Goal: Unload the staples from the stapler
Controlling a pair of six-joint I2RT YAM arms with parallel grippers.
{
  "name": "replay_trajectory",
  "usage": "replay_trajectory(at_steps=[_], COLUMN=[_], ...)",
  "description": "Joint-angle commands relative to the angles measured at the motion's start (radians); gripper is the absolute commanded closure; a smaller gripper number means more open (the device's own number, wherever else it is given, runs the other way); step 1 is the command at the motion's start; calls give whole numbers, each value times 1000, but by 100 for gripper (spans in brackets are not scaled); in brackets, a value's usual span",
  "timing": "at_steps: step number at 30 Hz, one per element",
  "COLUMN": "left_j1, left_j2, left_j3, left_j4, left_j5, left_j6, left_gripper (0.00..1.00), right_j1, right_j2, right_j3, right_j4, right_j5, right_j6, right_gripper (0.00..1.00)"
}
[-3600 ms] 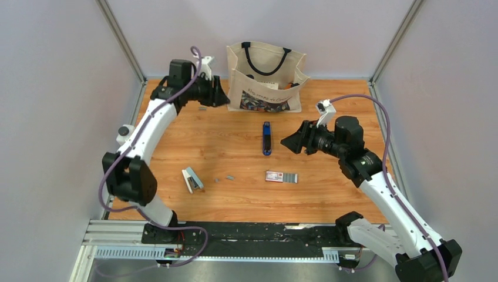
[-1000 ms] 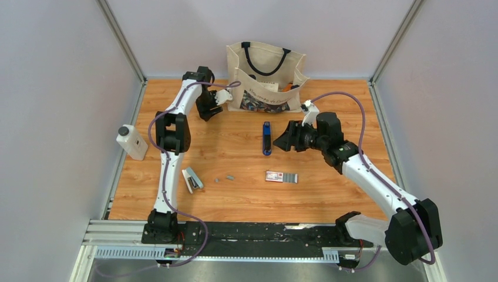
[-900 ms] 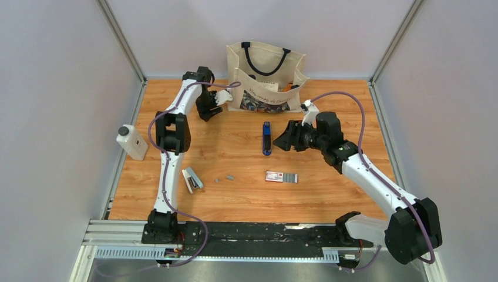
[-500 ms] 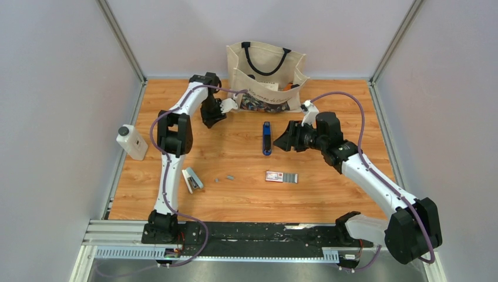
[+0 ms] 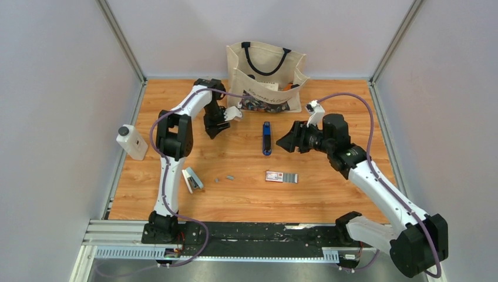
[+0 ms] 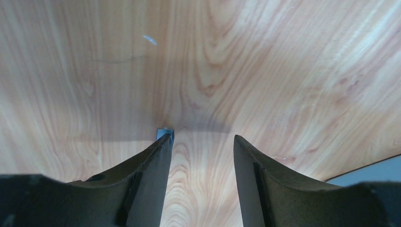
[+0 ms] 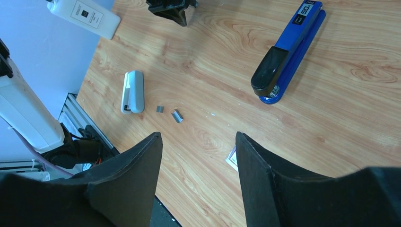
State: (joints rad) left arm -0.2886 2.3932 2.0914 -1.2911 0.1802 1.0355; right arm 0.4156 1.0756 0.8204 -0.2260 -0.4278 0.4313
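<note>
Left arm is swinging in from the upper left toward the centre of the top view. The left fingers are hanging spread over bare surface, pinching nothing. A small grey bit is sitting right at one tip; cannot tell what it is. Right fingers are easing back slightly, also spread and empty, facing the stapler. It is lying shut mid-frame in the top view, touching neither arm. Two loose staples are lying lower left of it, close together. Unloading is likely not yet starting; both arms seem to be lining up for a grasp.
</note>
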Motion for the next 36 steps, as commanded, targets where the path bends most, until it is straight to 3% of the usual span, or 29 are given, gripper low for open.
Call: replay_trajectory(at_steps=[1,10,15,18,22,28,32,36], left_j1=[-30,-113,-171,-175,-147,-101,-70,-38], left_j2=[-95,-155,-265,-322,-339,-234,-146,-146], left_j3=[-37,-186,-295,-295,-277,-170,-91,-112], left_j4=[-43,-14,25,62,110,104,73,72], left_j5=[71,87,142,157,47,-119,-156,-102], left_j6=[0,-46,-75,-77,36,190,238,343], left_gripper=[42,48,49,41,32,29,28,28], right_j1=[-8,-9,-8,-9,-9,-9,-9,-9], right_j2=[-52,-104,-128,-131,-132,-134,-132,-126], right_j3=[14,17,11,8,10,2,2,11], right_j4=[-26,-68,-82,-81,-81,-62,-61,-65], right_j5=[17,23,21,20,20,20,20,20], right_j6=[4,9,9,12,12,17,12,0], right_gripper=[39,39,39,39,39,39,39,39])
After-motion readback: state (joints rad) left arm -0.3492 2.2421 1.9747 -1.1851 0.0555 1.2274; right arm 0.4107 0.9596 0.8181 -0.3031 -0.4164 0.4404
